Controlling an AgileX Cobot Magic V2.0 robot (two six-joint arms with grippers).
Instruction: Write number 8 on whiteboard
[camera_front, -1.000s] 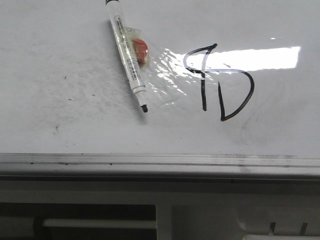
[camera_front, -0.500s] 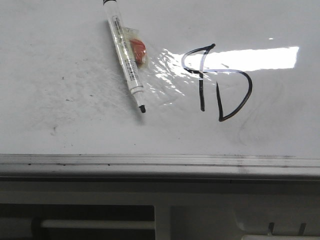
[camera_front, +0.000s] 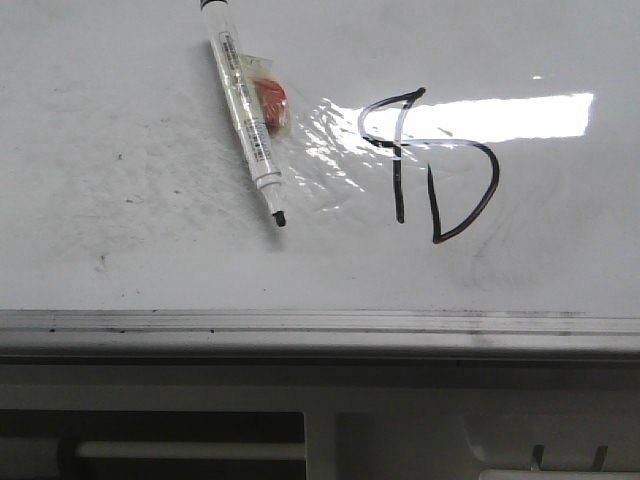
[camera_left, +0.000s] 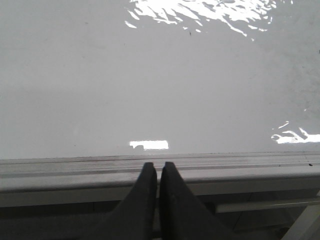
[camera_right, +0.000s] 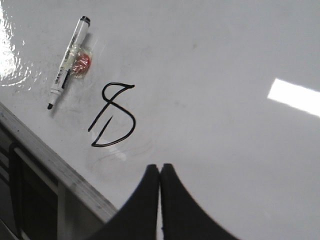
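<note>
The number 8 (camera_front: 470, 208) is drawn in thin black strokes on the whiteboard (camera_front: 150, 240), right of centre in the front view. It also shows in the right wrist view (camera_right: 131, 129), on the whiteboard (camera_right: 215, 60). A white marker (camera_front: 246, 118) with its black tip bare lies flat on the board left of the number; it also shows in the right wrist view (camera_right: 66, 62). My right gripper (camera_right: 159, 168) is shut and empty over bare board, apart from the number. My left gripper (camera_left: 158, 166) is shut and empty over the board's grey edge strip (camera_left: 240, 167). Neither gripper shows in the front view.
A small red thing in a clear wrapper (camera_front: 272, 100) lies against the marker. A bright glare patch (camera_front: 510, 115) crosses the number. The grey metal edge strip (camera_front: 320, 325) runs along the board's near side, with a white frame and a bar (camera_front: 190, 450) below it.
The marker, the wrapper and the number have shifted slightly left in the front view, all together. Nothing has moved on the board.
</note>
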